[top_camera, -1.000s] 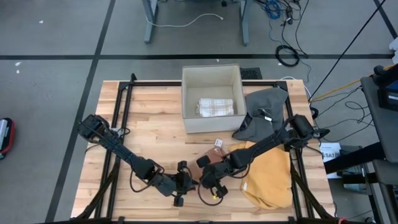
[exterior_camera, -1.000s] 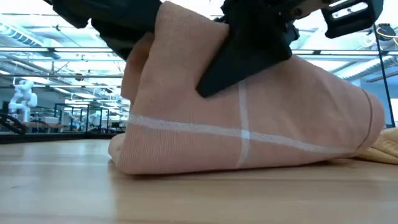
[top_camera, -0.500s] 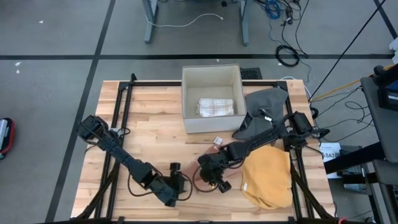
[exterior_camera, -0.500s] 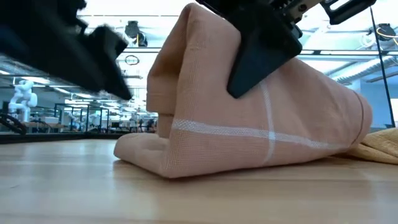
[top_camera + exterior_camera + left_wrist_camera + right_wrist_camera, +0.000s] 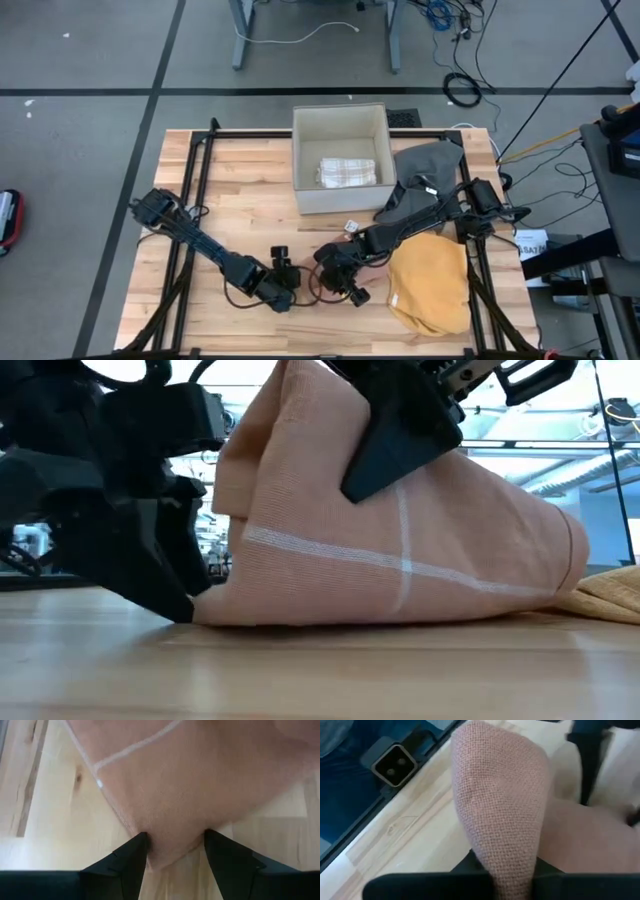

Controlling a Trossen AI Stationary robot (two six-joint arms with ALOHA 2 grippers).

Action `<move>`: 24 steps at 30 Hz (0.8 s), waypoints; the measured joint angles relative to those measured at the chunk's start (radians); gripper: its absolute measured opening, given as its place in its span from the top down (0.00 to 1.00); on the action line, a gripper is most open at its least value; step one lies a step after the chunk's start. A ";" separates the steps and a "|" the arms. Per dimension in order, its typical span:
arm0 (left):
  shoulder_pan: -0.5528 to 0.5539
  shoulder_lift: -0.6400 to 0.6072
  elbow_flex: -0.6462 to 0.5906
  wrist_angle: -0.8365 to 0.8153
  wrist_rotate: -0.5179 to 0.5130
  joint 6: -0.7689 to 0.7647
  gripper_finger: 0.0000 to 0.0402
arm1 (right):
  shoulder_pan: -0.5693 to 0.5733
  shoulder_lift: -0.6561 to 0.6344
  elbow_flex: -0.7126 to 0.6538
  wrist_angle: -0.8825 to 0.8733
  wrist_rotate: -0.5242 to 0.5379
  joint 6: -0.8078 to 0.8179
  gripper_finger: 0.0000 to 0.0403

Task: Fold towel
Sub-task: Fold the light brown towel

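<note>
Found the peach towel [image 5: 420,550] bunched in a tall hump on the wooden table [image 5: 250,190], toward its front edge and between the two arms. Noted thin white stripes crossing on its near face in the low view. Saw its bottom fold resting on the boards and its top drawn up into a peak.

Placed the right gripper [image 5: 345,280] at that peak, reaching in from the right side of the table. Judged its fingers pressed together on the cloth: in the right wrist view, saw the knit fabric [image 5: 500,795] rising from between them and draping over them, hiding the tips. Read that as a pinch on the towel's lifted part, holding it up off the wood.

Placed the left gripper [image 5: 290,290] low at the towel's left end, just above the boards. Saw its fingers [image 5: 127,857] spread apart in the left wrist view, with the towel's rounded lower fold [image 5: 190,785] sitting in the gap and touching or nearly touching both inner faces. Could not tell any squeeze there; took the fingers as apart, not clamped.

Also noted an open box [image 5: 340,125] at the table's back holding a folded checked cloth [image 5: 348,172], a grey cloth [image 5: 425,170] to its right, and a yellow cloth [image 5: 430,285] just right of the towel.
</note>
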 joint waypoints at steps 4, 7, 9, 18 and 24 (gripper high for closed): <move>0.017 0.022 0.003 0.014 0.004 0.021 0.48 | -0.002 0.019 0.001 0.005 -0.040 -0.062 0.99; 0.022 0.024 0.001 0.050 -0.001 0.079 0.48 | -0.012 0.031 0.001 0.005 -0.038 -0.114 0.99; 0.028 0.025 0.001 0.073 -0.002 0.111 0.48 | -0.029 0.035 0.001 0.008 -0.037 -0.143 0.99; 0.055 0.027 0.001 0.091 0.009 0.157 0.48 | -0.104 0.050 0.002 0.019 -0.050 -0.259 0.99; 0.059 0.027 0.001 0.094 0.005 0.183 0.48 | -0.123 0.131 0.001 0.007 -0.137 -0.270 0.99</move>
